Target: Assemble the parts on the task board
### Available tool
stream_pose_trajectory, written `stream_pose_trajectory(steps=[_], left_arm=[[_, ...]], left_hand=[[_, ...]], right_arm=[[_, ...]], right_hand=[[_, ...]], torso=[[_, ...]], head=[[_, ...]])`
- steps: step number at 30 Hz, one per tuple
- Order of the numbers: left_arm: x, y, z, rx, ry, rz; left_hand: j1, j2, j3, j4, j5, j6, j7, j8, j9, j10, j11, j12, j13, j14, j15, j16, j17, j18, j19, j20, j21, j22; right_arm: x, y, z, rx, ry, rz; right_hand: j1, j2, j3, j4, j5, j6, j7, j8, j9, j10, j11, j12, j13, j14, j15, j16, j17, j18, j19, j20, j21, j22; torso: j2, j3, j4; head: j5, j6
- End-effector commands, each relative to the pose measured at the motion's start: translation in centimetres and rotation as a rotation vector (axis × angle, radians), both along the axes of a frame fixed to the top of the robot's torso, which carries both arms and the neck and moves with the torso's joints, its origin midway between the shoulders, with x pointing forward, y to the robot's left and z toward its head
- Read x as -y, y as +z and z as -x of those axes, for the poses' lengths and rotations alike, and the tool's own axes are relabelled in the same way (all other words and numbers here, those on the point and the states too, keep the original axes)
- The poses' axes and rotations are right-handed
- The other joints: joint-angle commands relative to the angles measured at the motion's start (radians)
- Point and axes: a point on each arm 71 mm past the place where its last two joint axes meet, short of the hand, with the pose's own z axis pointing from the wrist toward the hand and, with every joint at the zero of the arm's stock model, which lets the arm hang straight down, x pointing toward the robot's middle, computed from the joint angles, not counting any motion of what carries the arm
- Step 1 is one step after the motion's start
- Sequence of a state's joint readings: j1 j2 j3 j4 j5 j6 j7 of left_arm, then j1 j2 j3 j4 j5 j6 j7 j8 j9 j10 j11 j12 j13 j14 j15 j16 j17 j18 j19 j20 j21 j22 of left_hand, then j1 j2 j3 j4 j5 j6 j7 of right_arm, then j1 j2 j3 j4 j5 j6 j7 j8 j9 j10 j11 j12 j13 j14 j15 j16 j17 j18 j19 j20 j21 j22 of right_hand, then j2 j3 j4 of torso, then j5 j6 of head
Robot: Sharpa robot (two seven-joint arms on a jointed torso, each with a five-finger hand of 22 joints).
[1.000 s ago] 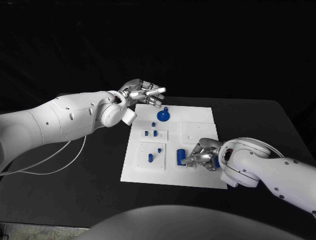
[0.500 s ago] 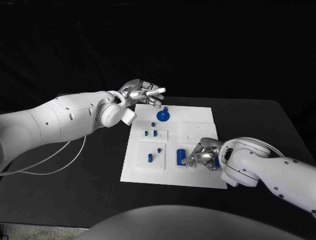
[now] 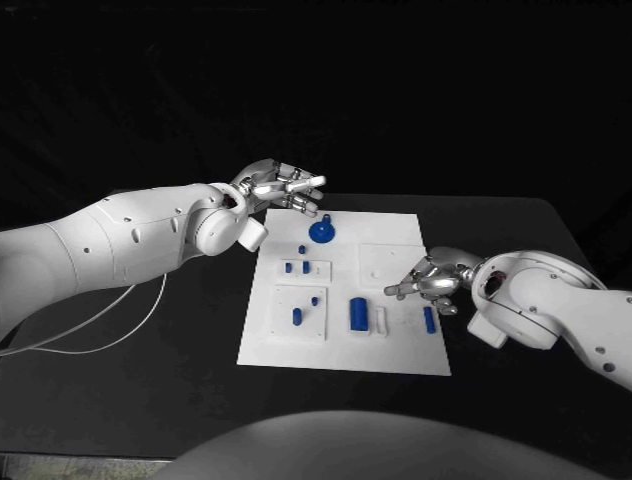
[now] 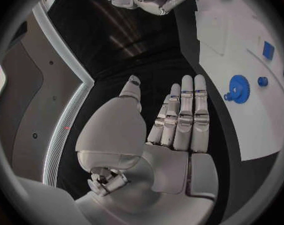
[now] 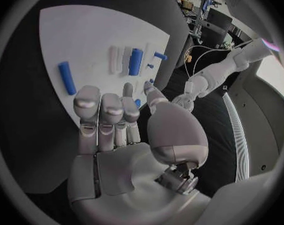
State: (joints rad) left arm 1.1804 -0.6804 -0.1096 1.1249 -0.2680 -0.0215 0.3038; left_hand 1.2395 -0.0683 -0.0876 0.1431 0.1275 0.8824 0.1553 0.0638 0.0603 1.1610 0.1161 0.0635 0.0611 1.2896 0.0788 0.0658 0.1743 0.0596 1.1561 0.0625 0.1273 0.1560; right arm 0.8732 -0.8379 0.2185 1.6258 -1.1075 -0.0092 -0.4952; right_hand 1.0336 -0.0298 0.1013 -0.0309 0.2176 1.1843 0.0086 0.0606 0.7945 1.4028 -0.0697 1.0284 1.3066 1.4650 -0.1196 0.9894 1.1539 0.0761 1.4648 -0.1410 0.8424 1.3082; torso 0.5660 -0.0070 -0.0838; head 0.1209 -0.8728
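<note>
1. Right hand [image 3: 434,279] hovers above the right side of the task board [image 3: 403,355], fingers loosely apart and nothing in them; the right wrist view shows the same hand [image 5: 116,120] with its fingers standing up side by side, the palm bare.
2. Just below that hand in the head view lies a slim blue rod [image 3: 429,320], flat on the board, free of the fingers; in the right wrist view the rod [image 5: 66,77] lies alone on the white, apart from the other pieces.
3. Next over, a thicker blue cylinder [image 3: 359,313] lies lengthwise near the board's middle, with a pale white bar [image 3: 381,320] right beside it.
4. Further left, a raised white square plate [image 3: 302,310] carries a short blue peg [image 3: 299,317] and a small blue dot of a piece above it.
5. Up the board, a blue gear [image 3: 322,233] sits near the far edge, small blue pieces [image 3: 299,266] grouped just below it.
6. Left hand [image 3: 280,187] hangs over the table just off the board's far left corner, empty; the left wrist view shows its fingers [image 4: 182,115] straight and close together, thumb set apart, with the gear [image 4: 239,89] on the board beyond them.
</note>
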Motion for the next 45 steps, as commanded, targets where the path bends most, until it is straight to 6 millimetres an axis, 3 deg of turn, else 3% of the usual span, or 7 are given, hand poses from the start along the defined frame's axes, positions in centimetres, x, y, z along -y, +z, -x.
stream_pose_trajectory(steps=[1, 7, 11, 13, 19, 28, 45], left_arm=[[0.1, 0.1, 0.1, 0.006, -0.007, 0.014], [-0.2, 0.2, 0.1, 0.014, 0.001, 0.015], [-0.3, 0.2, 0.1, 0.016, -0.002, 0.019], [-0.3, 0.3, 0.2, 0.017, -0.01, 0.031], [-0.1, 0.3, 0.3, 0.014, -0.037, 0.053], [0.1, 0.4, 0.3, 0.025, -0.028, 0.051], [0.1, 0.4, 0.3, 0.024, -0.028, 0.051]], left_hand=[[0.002, 0.009, 0.001, -0.005, -0.005, 0.013, -0.001, 0.0, 0.0, -0.005, 0.002, -0.003, 0.002, -0.007, 0.003, -0.001, 0.001, 0.002, -0.006, 0.004, 0.001, -0.002], [0.006, 0.022, -0.003, -0.028, 0.001, 0.032, 0.0, 0.001, 0.001, -0.002, 0.002, -0.003, 0.001, -0.008, 0.003, -0.001, 0.0, 0.002, -0.008, 0.004, 0.002, -0.004], [0.009, 0.027, -0.009, -0.042, 0.001, 0.034, -0.001, 0.001, 0.001, -0.001, 0.002, -0.003, 0.001, -0.008, 0.003, -0.001, 0.0, 0.001, -0.009, 0.004, 0.002, -0.005], [-0.016, 0.007, -0.011, -0.016, -0.074, 0.035, -0.002, 0.001, 0.001, -0.004, 0.002, -0.003, 0.001, -0.011, 0.004, -0.001, -0.001, 0.0, -0.011, 0.005, 0.001, -0.006], [0.001, -0.033, 0.004, 0.022, -0.078, 0.037, -0.005, 0.001, 0.001, -0.008, 0.002, -0.003, 0.001, -0.015, 0.004, -0.001, -0.014, -0.005, -0.014, 0.003, -0.003, -0.008], [0.007, -0.041, 0.008, 0.037, -0.078, 0.037, -0.006, 0.001, 0.001, -0.008, 0.004, -0.003, 0.001, -0.061, 0.018, -0.004, -0.031, -0.038, -0.099, 0.017, -0.045, -0.027], [0.007, -0.037, 0.008, 0.038, -0.078, 0.037, -0.004, 0.001, 0.001, -0.008, 0.004, -0.003, 0.001, -0.06, 0.018, -0.003, -0.046, -0.036, -0.112, 0.017, -0.019, -0.018]], right_arm=[[1.4, 0.1, -0.4, -0.041, 0.024, -0.022], [5.0, 0.3, -1.1, -0.065, -0.007, 0.096], [6.6, 0.4, -1.3, -0.046, -0.019, 0.203], [7.2, 0.4, -1.3, -0.035, -0.026, 0.25], [7.5, 0.0, -1.0, -0.022, -0.039, 0.323], [6.3, -1.8, -0.5, -0.023, -0.028, 0.362], [4.3, -3.5, 0.3, -0.046, 0.023, 0.376]], right_hand=[[-0.001, 0.013, -0.005, -0.021, 0.007, -0.01, 0.001, 0.004, -0.023, -0.001, 0.008, 0.004, 0.002, 0.003, 0.006, 0.004, 0.002, -0.006, 0.059, 0.006, 0.007, 0.006], [0.009, 0.012, 0.037, -0.053, 0.044, -0.026, 0.01, 0.004, -0.111, -0.004, 0.014, -0.004, -0.002, 0.003, 0.012, 0.005, 0.004, -0.006, 0.058, 0.011, 0.005, 0.011], [0.014, -0.015, 0.111, -0.052, -0.017, -0.017, 0.01, 0.003, -0.158, -0.004, 0.013, -0.011, -0.005, 0.003, 0.014, 0.003, 0.004, -0.007, 0.058, 0.013, 0.002, 0.014], [0.013, -0.042, 0.138, -0.041, 0.026, -0.014, 0.009, 0.003, -0.163, -0.003, 0.013, -0.011, -0.005, 0.004, 0.014, 0.005, 0.006, -0.008, 0.059, 0.014, 0.005, 0.016], [0.022, -0.069, 0.171, -0.017, 0.041, -0.007, 0.008, 0.004, -0.165, 0.001, 0.012, -0.012, -0.006, 0.005, 0.015, 0.01, 0.01, -0.01, 0.059, 0.014, 0.008, 0.021], [0.021, -0.095, 0.18, 0.027, 0.012, -0.001, 0.005, 0.003, -0.136, 0.003, 0.01, -0.013, -0.006, 0.004, 0.014, 0.008, 0.01, -0.012, 0.059, 0.014, 0.006, 0.023], [0.022, -0.105, 0.181, 0.055, -0.012, 0.005, 0.003, 0.004, -0.106, 0.003, 0.01, -0.014, -0.006, 0.004, 0.014, 0.007, 0.009, -0.013, 0.059, 0.013, 0.003, 0.023]], torso=[[0.0, -0.0005, -0.0013], [0.001, 0.0002, -0.0005], [0.0, -0.0006, -0.0018], [0.001, 0.0007, -0.0017], [0.001, -0.0004, 0.0011], [0.002, -0.0006, 0.0044], [0.001, -0.0006, 0.0016]], head=[[-0.012, 0.0], [-0.033, 0.0], [-0.039, 0.0], [-0.042, 0.0], [-0.049, 0.0], [-0.047, 0.0], [-0.036, 0.0]])
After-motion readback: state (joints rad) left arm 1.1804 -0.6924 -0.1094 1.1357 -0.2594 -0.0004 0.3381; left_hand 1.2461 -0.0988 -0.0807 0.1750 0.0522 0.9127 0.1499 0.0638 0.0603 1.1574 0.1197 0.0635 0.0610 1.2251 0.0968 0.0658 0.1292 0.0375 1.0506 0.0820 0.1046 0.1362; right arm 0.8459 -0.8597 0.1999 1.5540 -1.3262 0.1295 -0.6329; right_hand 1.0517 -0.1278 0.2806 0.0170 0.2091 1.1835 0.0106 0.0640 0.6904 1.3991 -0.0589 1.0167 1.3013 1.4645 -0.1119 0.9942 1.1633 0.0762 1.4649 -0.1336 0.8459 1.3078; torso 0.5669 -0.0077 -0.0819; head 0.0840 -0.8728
